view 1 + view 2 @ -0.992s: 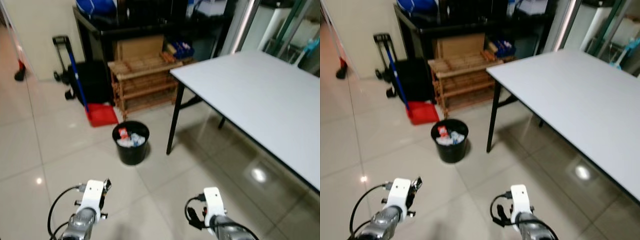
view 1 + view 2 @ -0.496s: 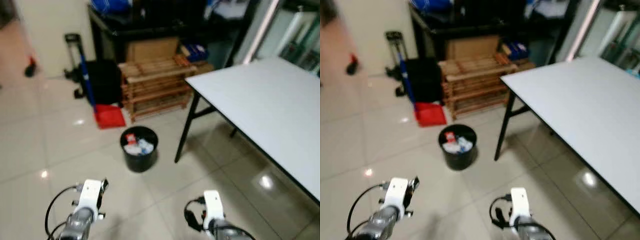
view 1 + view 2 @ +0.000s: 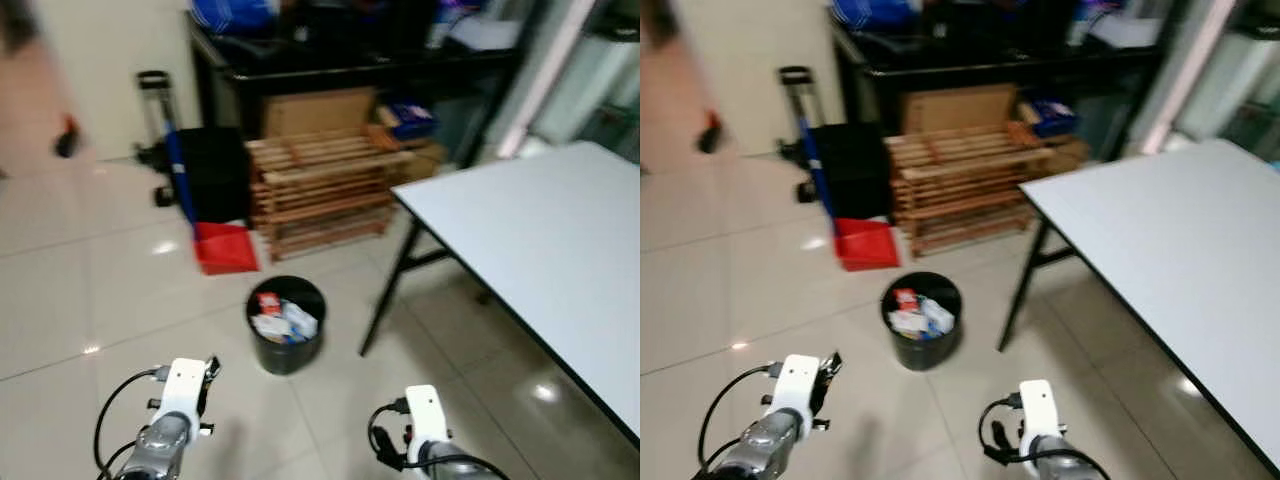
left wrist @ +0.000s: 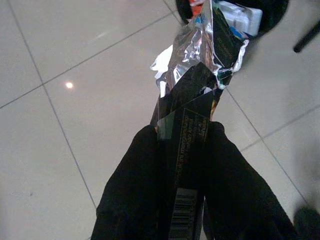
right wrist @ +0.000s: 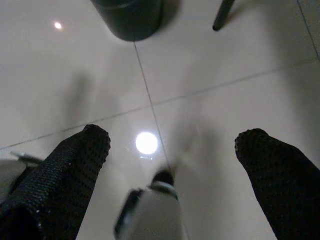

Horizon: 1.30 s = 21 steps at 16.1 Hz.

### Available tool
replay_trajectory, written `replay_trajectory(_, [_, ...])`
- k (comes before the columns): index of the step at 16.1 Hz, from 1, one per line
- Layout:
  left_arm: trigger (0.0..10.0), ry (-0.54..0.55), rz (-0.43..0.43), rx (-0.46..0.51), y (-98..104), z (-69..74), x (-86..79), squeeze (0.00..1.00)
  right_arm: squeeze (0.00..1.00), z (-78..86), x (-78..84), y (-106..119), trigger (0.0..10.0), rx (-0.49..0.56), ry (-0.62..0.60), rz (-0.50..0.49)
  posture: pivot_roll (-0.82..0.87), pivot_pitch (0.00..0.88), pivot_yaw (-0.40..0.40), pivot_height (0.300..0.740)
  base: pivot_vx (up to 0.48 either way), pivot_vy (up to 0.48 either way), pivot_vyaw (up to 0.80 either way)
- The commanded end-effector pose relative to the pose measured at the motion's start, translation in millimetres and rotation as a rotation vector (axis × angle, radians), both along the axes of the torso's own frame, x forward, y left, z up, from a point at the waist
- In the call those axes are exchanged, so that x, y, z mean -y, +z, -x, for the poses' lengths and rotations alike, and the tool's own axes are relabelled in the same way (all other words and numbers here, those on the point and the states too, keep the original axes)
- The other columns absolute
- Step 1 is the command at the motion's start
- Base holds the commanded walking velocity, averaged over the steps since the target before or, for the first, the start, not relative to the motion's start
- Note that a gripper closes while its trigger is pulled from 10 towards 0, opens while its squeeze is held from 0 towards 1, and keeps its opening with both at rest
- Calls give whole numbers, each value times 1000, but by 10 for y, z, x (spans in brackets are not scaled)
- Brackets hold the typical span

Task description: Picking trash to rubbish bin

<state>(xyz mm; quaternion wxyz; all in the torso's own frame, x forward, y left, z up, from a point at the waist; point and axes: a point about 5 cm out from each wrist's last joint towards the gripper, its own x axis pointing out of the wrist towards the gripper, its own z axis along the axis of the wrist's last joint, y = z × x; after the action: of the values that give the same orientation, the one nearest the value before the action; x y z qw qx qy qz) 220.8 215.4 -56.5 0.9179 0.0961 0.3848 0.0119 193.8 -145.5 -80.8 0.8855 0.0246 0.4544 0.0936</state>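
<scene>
In the left eye view, a black rubbish bin (image 3: 287, 324) holding crumpled packets is seen standing on the tiled floor (image 3: 90, 290), just past centre toward 7 o'clock. A red dustpan (image 3: 226, 247) lies at 11 o'clock of the bin, and a wooden rack (image 3: 325, 190) stands at its 12 o'clock. A white surface (image 3: 540, 250) on black legs is spread out at the bin's 3 o'clock. The left arm (image 3: 165, 425) is seen at 7 o'clock and the right arm (image 3: 425, 440) at 5 o'clock of the picture.

In the right eye view, the same scene is given, with the bin near the centre.

In the left wrist view, the left gripper (image 4: 182, 165) is closed, and a torn foil wrapper (image 4: 197, 85) with a dark printed panel and a barcode is pinched between its two black fingers (image 4: 135, 185). The bin's rim and its contents are seen just beyond the wrapper's far end.

In the right wrist view, the right gripper (image 5: 172, 145) is spread wide with nothing held between its fingers (image 5: 75, 165), above the floor, with the bin's base beyond.
</scene>
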Motion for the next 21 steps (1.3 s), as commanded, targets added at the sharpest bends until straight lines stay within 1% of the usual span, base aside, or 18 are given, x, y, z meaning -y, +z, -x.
replay_trajectory(1, [10000,-12,17,-3,-15,-5,85,0,0,-26,100,18,10000,12,-19,15,17,27,-58,740,424,0,800])
replay_trajectory(2, [10000,-13,17,-4,-16,-3,84,0,0,-25,95,18,10000,11,-21,7,17,28,-58,740,480,0,763])
replay_trajectory(11, [10000,-12,13,-4,-18,7,67,0,0,-43,103,28,10000,19,-47,-4,21,9,-58,740,443,0,0])
replay_trajectory(15, [10000,-21,12,-4,-16,3,73,0,0,-48,80,30,10000,20,-33,-10,23,0,-58,740,427,0,-800])
replay_trajectory(21, [10000,-18,12,1,-8,-10,69,0,0,-33,85,23,10000,19,-44,-11,23,22,-56,740,435,0,0])
